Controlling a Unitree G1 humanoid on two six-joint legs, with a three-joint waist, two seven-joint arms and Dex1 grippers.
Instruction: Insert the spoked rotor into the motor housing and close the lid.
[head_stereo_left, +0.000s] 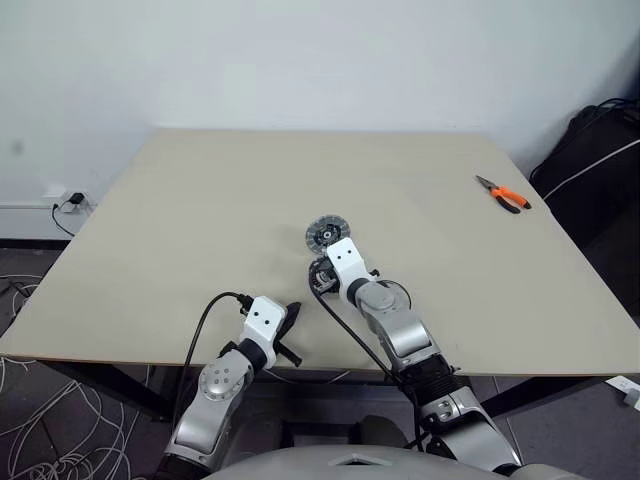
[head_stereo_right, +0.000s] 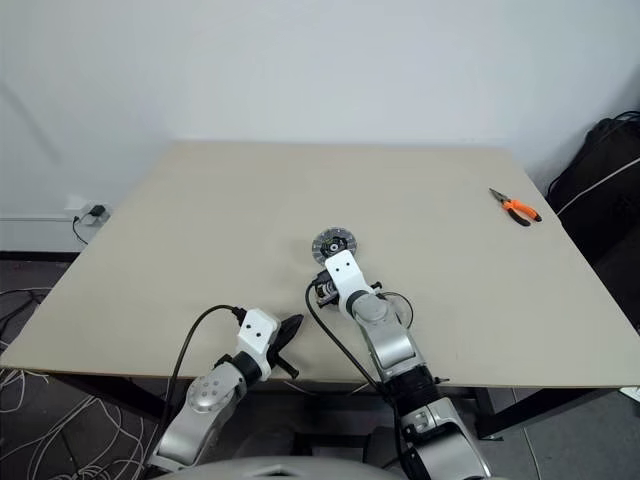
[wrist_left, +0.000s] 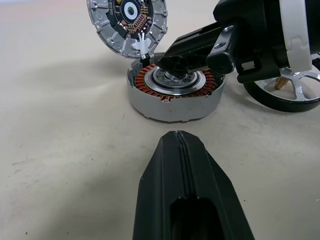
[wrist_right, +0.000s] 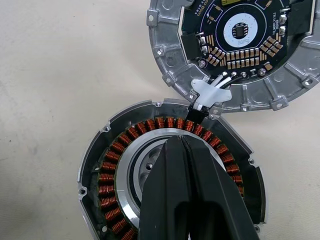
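A matte beige desk (head_stereo_left: 200, 210) stands against a white wall. Mid-desk sits the motor housing (wrist_left: 172, 95), a round grey case ringed with copper coils. Its ribbed lid (wrist_right: 235, 45) lies touching its far edge, circuit face up. The right claw (wrist_right: 186, 150) hovers pinched together over the housing's centre. The shiny spoked rotor (wrist_left: 295, 90) lies just beside the housing. The left claw (wrist_left: 180, 150) is pressed closed, empty, near the desk's front edge.

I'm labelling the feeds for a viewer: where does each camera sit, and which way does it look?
Left and right eye views: on the head, looking down over the beige table, both arms showing.
Left wrist view: along the shut left gripper toward the grey coil-ringed motor housing.
Right wrist view: above that housing, over the shut right gripper.
Both wrist views share the housing and the grey ribbed lid.
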